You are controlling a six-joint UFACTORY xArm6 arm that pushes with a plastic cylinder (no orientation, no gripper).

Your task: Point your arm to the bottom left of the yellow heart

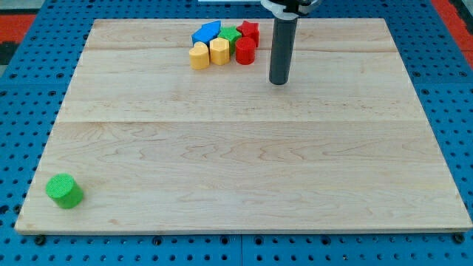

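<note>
The yellow heart [199, 56] lies near the view's top, at the left end of a tight cluster of blocks. Beside it on the right is a yellow hexagon [219, 51]. My tip [278, 81] rests on the wooden board [244, 162], to the right of the cluster and slightly below it, about a hundred pixels right of the yellow heart. It touches no block.
The cluster also holds a blue block [206, 32], a green block [230, 35], a red cylinder [245, 52] and a red block [249, 32]. A green cylinder [64, 191] stands alone at the board's bottom left corner. Blue pegboard surrounds the board.
</note>
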